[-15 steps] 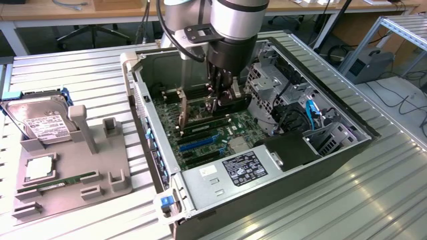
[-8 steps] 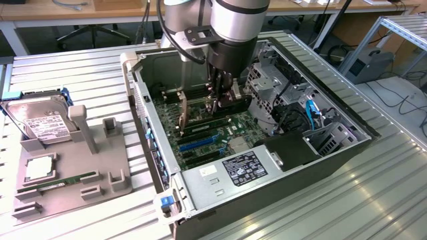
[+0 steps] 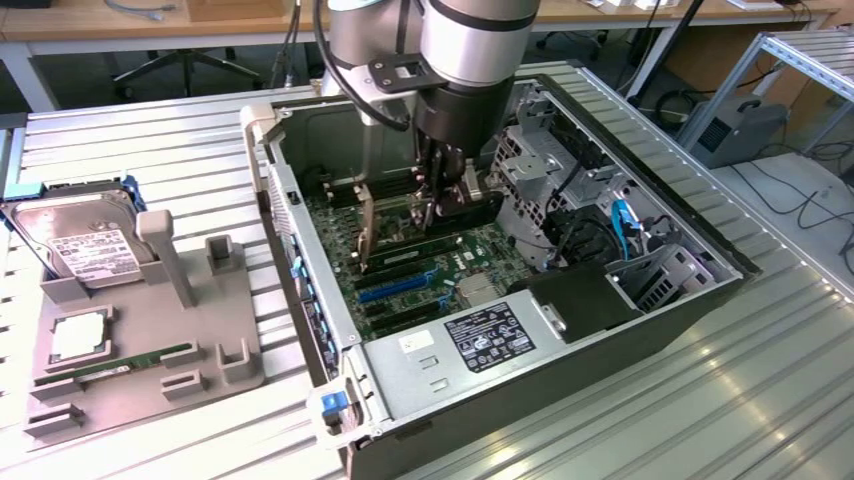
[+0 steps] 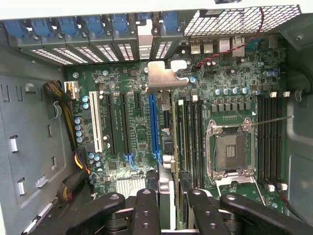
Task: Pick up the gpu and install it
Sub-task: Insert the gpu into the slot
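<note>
The gpu point(image 4: 167, 128) appears edge-on in the wrist view, a thin upright card running from between my fingers toward the case's rear wall. Its silver end bracket point(image 4: 160, 74) sits close to the rear slot openings. My gripper point(image 4: 173, 198) is shut on the gpu, with one black finger point(image 4: 146, 211) on each side of the card. The card stands just beside the long blue slot point(image 4: 153, 125); whether it is seated I cannot tell. In the exterior view my gripper point(image 3: 447, 195) reaches down into the open computer case point(image 3: 274, 190), with the gpu point(image 3: 398, 228) upright above the green motherboard point(image 3: 414, 285).
A grey holder point(image 3: 127, 385) at the exterior view's left carries a silver hard drive point(image 3: 83, 252), a processor point(image 3: 78, 336) and a narrow RAM stick point(image 3: 118, 367). Inside the case are a drive cage point(image 3: 547, 165), a power supply point(image 3: 487, 340), blue cables point(image 3: 621, 225) and an open CPU socket point(image 4: 231, 147).
</note>
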Available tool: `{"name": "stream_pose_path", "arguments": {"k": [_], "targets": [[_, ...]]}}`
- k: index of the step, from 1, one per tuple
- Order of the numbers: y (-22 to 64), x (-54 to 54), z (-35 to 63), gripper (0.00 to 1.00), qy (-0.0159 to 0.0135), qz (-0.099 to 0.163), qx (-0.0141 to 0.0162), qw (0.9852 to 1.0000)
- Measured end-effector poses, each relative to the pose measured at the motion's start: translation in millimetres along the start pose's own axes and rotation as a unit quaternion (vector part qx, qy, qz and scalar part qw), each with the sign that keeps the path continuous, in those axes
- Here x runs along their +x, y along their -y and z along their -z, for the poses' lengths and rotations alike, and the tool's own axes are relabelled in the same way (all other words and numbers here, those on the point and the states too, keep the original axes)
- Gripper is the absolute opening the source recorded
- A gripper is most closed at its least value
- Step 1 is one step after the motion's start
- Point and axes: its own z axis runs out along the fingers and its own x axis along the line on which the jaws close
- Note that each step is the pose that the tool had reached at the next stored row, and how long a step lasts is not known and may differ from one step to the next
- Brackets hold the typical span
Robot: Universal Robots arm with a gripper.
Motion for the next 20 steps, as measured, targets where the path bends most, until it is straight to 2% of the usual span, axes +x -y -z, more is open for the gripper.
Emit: {"name": "stream_pose_path", "arguments": {"k": [20], "targets": [[-1.7, 3.9, -4.3, 0.27, 0.0001, 0.0, 0.0, 1.0]]}}
